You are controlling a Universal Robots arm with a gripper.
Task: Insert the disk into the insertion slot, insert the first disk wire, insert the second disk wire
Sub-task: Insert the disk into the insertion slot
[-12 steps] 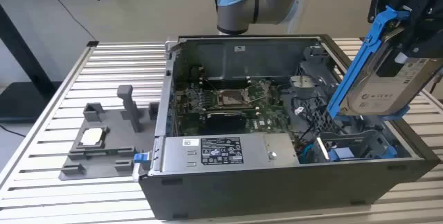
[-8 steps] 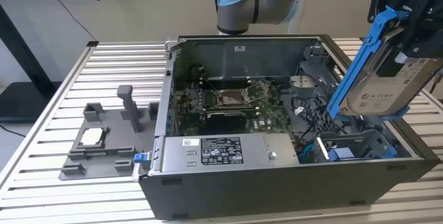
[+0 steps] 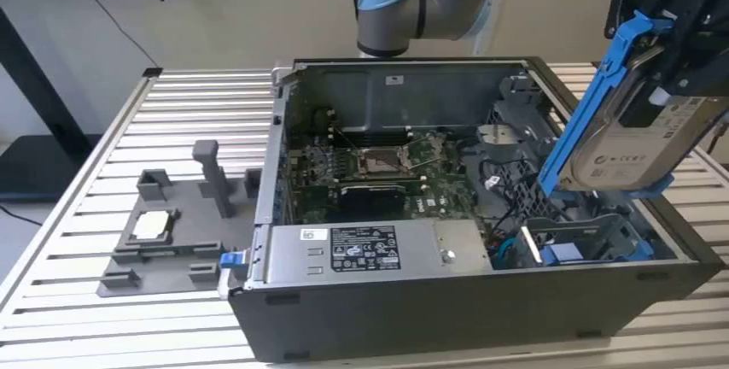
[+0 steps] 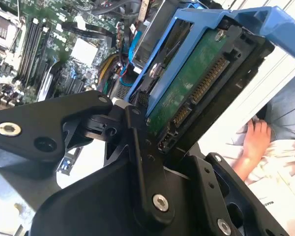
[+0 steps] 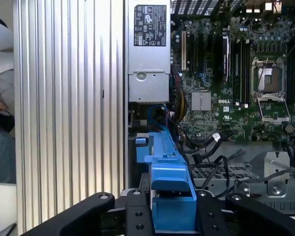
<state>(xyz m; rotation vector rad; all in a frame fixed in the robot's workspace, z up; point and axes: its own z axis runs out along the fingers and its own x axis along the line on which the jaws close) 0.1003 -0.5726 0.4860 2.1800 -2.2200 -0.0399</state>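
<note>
Above insertion slot [image 3: 586,234], gripper [image 3: 670,66] clamping tilted disk [image 3: 638,151], cables [image 3: 498,183] beside

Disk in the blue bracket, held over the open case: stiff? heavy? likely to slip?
Probably rigid: the disk hangs tilted from the pincer without sagging. Likely dense for its size, given the metal body. Its blue bracket looks plastic, so it may flex or slip, and the bare circuit board seems fragile.
</note>
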